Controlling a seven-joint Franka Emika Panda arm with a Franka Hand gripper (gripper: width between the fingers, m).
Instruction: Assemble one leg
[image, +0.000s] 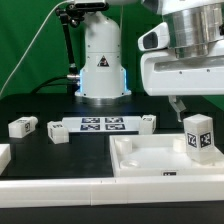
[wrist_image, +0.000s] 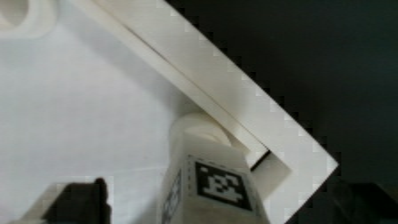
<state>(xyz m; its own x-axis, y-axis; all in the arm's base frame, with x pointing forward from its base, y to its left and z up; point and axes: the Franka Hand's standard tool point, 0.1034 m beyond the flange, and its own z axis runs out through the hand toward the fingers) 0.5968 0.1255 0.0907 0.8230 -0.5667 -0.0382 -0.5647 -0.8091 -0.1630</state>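
**Leg up at the panel corner, tightness unproven**

The leg (image: 198, 135) stands upright at the corner of the white panel (image: 140, 155), on the exterior view's right. The gripper (image: 178, 104) hangs just above it, seemingly apart; its jaws are spread. Placement looks done, but firm seating remains unconfirmed

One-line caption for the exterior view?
The leg stands upright in a corner of the white panel, the gripper poised above it.

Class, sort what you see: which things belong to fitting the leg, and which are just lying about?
For the job: leg, white panel, pincer.
Lying about: small white blocks; marker board.
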